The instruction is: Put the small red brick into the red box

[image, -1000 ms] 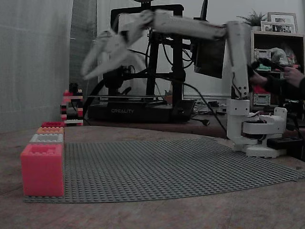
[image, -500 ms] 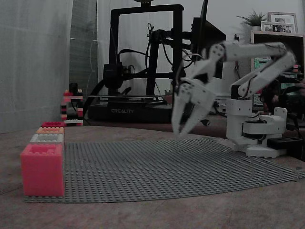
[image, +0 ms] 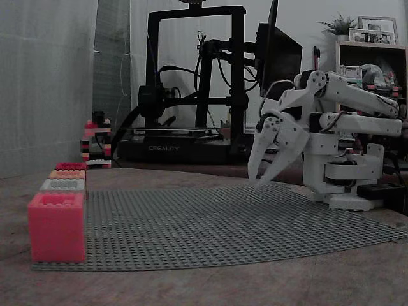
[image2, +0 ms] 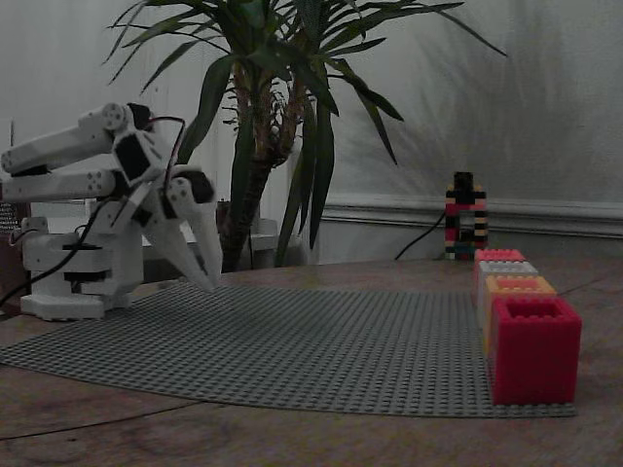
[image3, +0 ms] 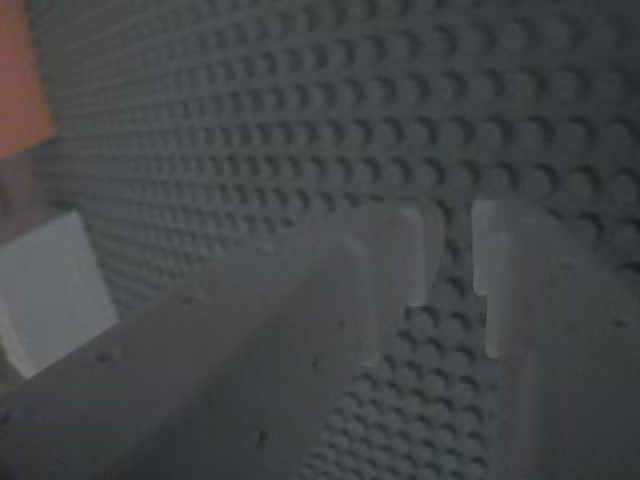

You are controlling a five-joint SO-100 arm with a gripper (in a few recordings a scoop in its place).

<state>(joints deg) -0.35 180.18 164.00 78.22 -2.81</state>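
Fingertips point(image3: 405, 255) hang slightly apart and empty just above the grey baseplate point(image: 223, 223); the gripper point(image: 260, 178) has swung back from high over the box row and folded down beside the arm's base. I judge the small red brick already dropped; I cannot find it. Farthest along that row sits the red box point(image: 70, 166), and "CREALITY" reads on the printer point(image: 191, 148) behind.

Both fixed cameras sat low, near table height, on opposite sides of the grey studded baseplate point(image: 223, 223), facing each other across it. One had the arm's base point(image: 347, 175) at right, the other point(image2: 68, 277) at left. The wrist camera looked closely down at the baseplate point(image3: 300, 120) studs past the gripper point(image3: 445, 260).
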